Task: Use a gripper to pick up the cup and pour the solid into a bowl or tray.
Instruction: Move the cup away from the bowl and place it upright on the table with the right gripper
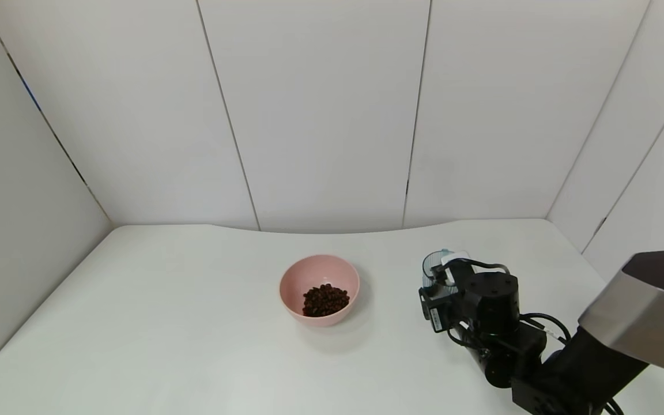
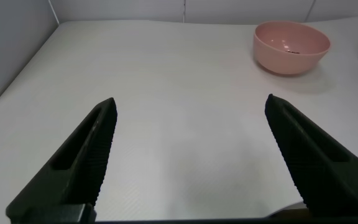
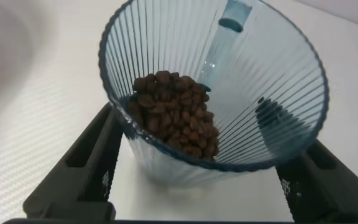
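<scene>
Nearest, at the right edge of the table (image 1: 193,323): one grey-shelled arm reaching in from the lower right, partly cut off by the frame, ending in the right gripper (image 1: 440,288). Opening around one cup (image 1: 437,266), a black finger (image 3: 82,165) to each side of the ribbed blue wall. In the head view most of the cup hidden behind the black wrist and cables, only its rim and upper wall showing. Seen from the wrist, cup (image 3: 216,93) upright, a clump of brown beans (image 3: 176,115) lying against its lower wall; too many and too piled to count. Cup's base out of sight, so unclear whether touching the table or lifted.

Left gripper (image 2: 191,155) seen only from its own wrist, raised over bare table at the near left, two dark fingers spread wide with nothing between; arm itself out of view.

Farther in, near the table's centre: one pink bowl (image 1: 300,276), upright, well apart to the left of the cup, already holding a second heap of beans (image 1: 325,300). From the left wrist, bowl (image 2: 278,53) far off, contents barely visible over the rim.

Beyond, white panelled walls.
</scene>
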Controlling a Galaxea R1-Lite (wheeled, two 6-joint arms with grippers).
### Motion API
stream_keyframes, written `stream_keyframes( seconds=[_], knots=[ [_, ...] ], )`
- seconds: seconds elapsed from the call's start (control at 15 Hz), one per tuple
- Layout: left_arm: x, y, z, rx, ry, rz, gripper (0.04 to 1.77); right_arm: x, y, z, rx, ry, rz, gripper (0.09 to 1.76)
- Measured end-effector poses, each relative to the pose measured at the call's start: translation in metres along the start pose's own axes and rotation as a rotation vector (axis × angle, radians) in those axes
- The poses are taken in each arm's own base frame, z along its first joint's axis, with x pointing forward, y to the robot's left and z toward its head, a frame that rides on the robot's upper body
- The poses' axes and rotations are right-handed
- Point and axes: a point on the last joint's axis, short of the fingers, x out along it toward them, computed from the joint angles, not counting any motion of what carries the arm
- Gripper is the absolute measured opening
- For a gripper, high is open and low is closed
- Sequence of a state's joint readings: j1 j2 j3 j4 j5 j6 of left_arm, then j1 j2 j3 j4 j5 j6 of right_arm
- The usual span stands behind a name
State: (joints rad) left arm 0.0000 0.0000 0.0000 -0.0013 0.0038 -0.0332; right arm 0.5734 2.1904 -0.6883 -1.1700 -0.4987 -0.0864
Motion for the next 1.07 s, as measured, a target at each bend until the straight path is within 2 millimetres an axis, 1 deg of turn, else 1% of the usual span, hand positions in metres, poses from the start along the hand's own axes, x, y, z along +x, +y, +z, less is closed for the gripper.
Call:
stream_keyframes(
  seconds=[0.4, 0.67, 1.07],
  knots=[
    [0.000, 0.000, 0.000, 0.000, 0.000, 0.000, 1.72, 0.000, 0.000, 0.001, -0.002, -0.005, -0.001, 1.63],
    [0.000, 0.000, 0.000, 0.000, 0.000, 0.000, 1.72, -0.002, -0.001, 0.003, 0.003, -0.015, -0.001, 1.66],
    [0.000, 0.000, 0.000, 0.000, 0.000, 0.000, 1.72, -0.015, -0.005, -0.004, -0.001, -0.002, 0.002, 1.69]
  ],
)
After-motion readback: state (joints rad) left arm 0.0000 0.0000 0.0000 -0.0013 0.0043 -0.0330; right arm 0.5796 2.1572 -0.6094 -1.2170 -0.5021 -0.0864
